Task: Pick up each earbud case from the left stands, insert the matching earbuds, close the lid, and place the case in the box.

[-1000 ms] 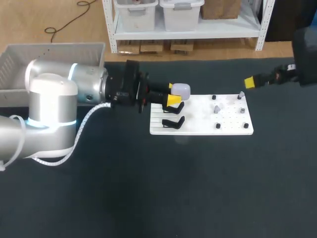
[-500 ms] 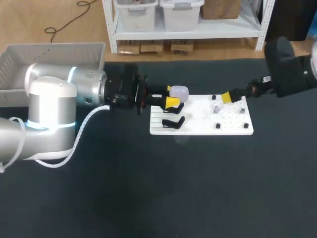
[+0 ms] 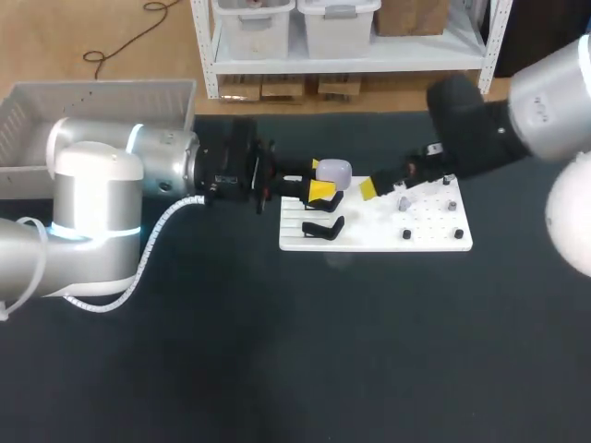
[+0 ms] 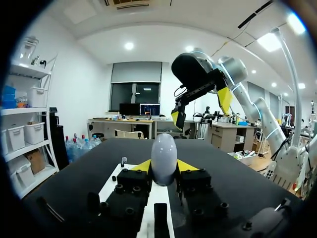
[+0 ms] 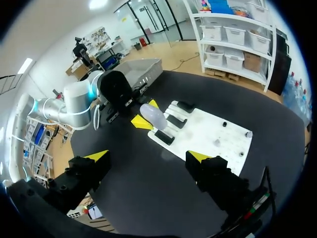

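Note:
A pale lilac earbud case (image 3: 336, 170) (image 4: 164, 158) (image 5: 152, 115) hangs above the left end of the white board (image 3: 434, 238), lid down, with my left gripper (image 3: 322, 176) (image 4: 164, 167) shut on its sides. Below it, black stands (image 3: 322, 227) (image 5: 174, 121) sit on the board's left part. Small earbuds (image 3: 404, 203) stand on pegs on the board's right part. My right gripper (image 3: 373, 185) (image 5: 148, 156) (image 4: 199, 107) is open, above the middle of the board, a short way to the right of the case and holding nothing.
A grey box (image 3: 55, 115) (image 5: 141, 72) stands at the table's far left, behind my left arm. The dark tabletop (image 3: 323, 351) stretches in front of the board.
My right arm has swung in from the table's right edge to above the board, near the held case. The left arm and the case have kept still.

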You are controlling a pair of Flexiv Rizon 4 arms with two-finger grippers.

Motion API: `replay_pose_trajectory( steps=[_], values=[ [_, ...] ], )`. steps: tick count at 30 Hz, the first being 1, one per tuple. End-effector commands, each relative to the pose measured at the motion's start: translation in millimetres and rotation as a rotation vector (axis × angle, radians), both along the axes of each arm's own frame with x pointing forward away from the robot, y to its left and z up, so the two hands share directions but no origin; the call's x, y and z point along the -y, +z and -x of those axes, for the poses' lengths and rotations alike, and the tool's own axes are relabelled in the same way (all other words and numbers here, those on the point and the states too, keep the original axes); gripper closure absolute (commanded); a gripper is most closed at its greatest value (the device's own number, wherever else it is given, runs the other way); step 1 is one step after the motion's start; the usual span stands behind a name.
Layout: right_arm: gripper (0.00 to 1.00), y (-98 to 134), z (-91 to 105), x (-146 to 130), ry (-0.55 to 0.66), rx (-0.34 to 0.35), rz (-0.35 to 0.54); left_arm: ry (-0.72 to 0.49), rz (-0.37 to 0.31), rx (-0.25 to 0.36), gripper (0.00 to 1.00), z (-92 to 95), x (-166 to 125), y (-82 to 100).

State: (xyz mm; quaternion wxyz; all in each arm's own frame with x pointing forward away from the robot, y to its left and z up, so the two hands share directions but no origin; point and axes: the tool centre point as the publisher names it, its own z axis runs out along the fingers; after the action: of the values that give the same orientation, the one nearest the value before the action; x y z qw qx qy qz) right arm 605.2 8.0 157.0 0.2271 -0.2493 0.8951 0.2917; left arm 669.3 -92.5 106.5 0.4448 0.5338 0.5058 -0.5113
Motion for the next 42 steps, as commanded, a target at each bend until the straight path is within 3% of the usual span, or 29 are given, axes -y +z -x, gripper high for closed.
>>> replay_pose_trajectory(
  steps=[1, 5, 15, 28, 42],
  values=[
    [0.0, -11.3, -14.7, -13.5, 0.02, -0.026, -0.008, 0.001, 0.003, 0.002, 1.0, -0.2, 0.0, -1.0],
    [0.0, -18.7, -18.9, -18.0, 0.031, -0.063, -0.05, 0.001, 0.003, 0.002, 1.0, -0.2, 0.0, -1.0],
    [0.0, -29.6, -25.0, -27.8, 0.035, -0.089, -0.043, 0.001, 0.003, 0.002, 1.0, -0.2, 0.0, -1.0],
    [0.0, -44.9, -39.8, -30.2, 0.001, -0.089, -0.007, 0.001, 0.003, 0.002, 1.0, -0.2, 0.0, -1.0],
    [0.0, -49.0, -52.6, -22.8, -0.07, -0.077, -0.026, 0.001, 0.003, 0.002, 1.0, -0.2, 0.0, -1.0]
  ],
)
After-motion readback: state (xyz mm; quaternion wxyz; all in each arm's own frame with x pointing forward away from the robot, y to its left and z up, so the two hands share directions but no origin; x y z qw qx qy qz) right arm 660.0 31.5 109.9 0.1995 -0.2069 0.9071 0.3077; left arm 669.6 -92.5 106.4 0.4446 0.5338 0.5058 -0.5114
